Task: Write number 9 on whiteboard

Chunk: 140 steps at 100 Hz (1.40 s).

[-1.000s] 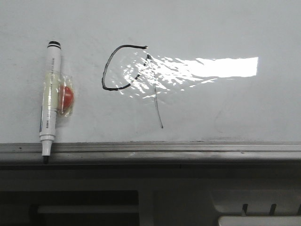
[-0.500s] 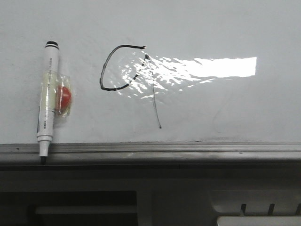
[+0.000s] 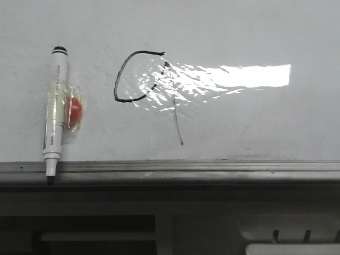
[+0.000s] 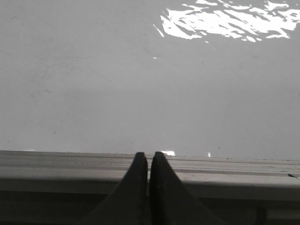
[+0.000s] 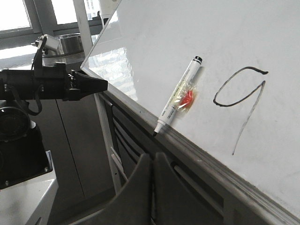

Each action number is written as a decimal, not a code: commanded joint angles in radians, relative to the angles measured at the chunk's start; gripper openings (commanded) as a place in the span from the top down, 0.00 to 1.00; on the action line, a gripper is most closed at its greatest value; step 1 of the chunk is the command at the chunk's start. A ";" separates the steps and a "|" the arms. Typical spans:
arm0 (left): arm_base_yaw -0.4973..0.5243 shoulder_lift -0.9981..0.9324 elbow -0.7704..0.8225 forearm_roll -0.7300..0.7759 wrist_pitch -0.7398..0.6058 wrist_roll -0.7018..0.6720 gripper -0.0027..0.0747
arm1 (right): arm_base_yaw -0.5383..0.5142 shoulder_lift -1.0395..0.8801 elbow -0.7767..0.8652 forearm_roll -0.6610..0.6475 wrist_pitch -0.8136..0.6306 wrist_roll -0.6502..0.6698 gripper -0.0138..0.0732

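Observation:
The number 9 (image 3: pixel 116 90) is drawn in thin black line on the whiteboard (image 3: pixel 255 32), an open loop with a faint slanted stem. It also shows in the right wrist view (image 5: pixel 248 117). A white marker (image 3: pixel 54 106) rests against the board left of the 9, its tip on the grey ledge (image 3: pixel 212 167). No gripper shows in the front view. My left gripper (image 4: pixel 149 154) is shut and empty, just in front of the ledge. My right gripper (image 5: pixel 152 155) is shut and empty, back from the board, below the ledge and the marker (image 5: pixel 180 96).
A red piece in clear wrapping (image 3: pixel 74 108) is taped to the marker. A bright glare patch (image 3: pixel 239 77) lies over the right side of the 9. My left arm (image 5: pixel 61 84) reaches toward the board's near edge. A grey cabinet (image 5: pixel 79 140) stands below the ledge.
The whole front picture shifts by a few pixels. The marker and the drawn line keep their places on the board.

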 commanded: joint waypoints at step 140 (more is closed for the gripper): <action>0.004 -0.027 0.040 -0.012 -0.048 -0.010 0.99 | -0.977 -0.403 0.064 0.108 0.156 -0.110 0.92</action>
